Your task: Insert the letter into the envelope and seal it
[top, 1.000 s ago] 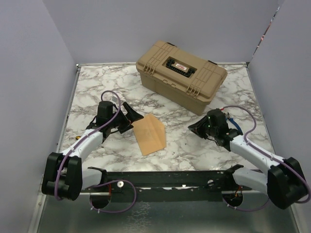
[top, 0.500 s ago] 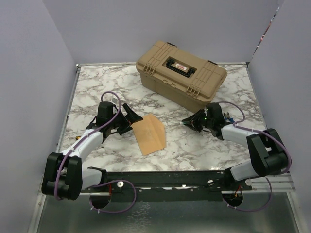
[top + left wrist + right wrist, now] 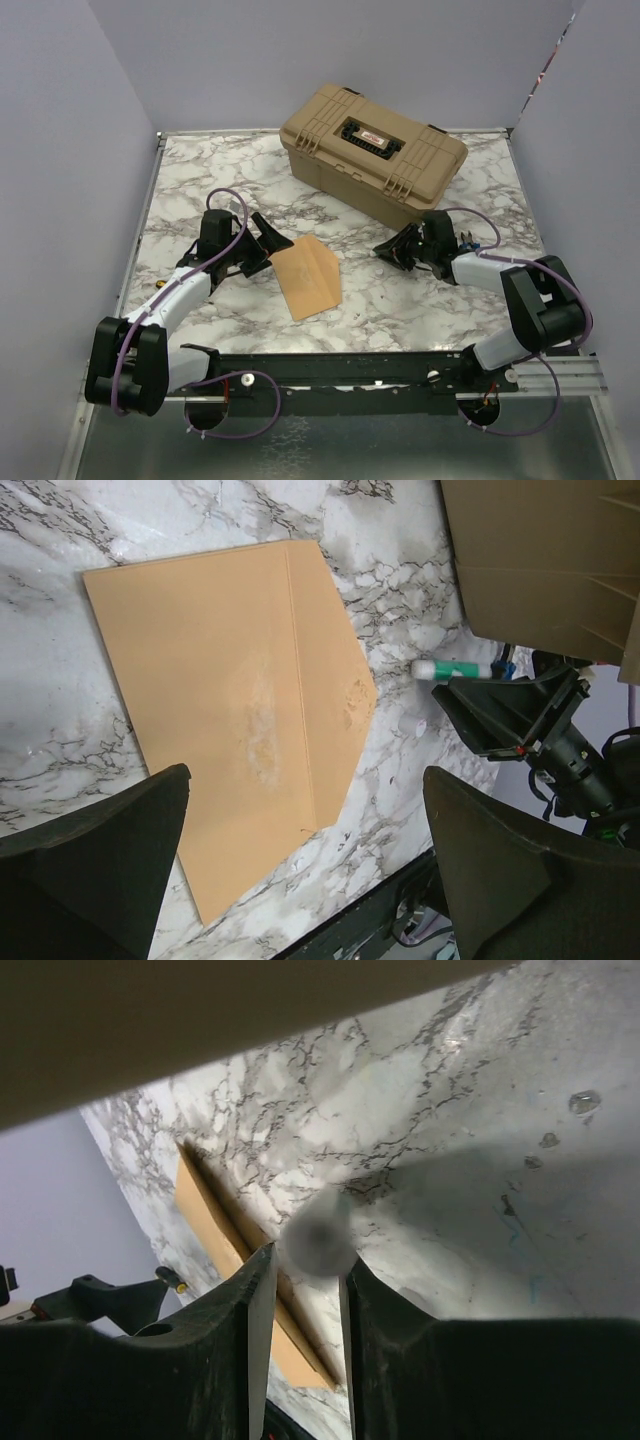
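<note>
- Envelope (image 3: 308, 275) lies flat on the marble surface (image 3: 200, 170), with its pointed flap toward my right arm.
- Left pincer (image 3: 272, 245) gapes wide just beside it.
- Right pincer (image 3: 392, 250) grips a glue stick (image 3: 455, 667); a tan toolbox (image 3: 375, 150) sits behind.

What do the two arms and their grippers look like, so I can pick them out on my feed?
Both the left arm and right arm have white link shells, bulky black joints and a purple cable looping alongside. The left gripper and right gripper are matte black with broad wedge-shaped fingers.
</note>
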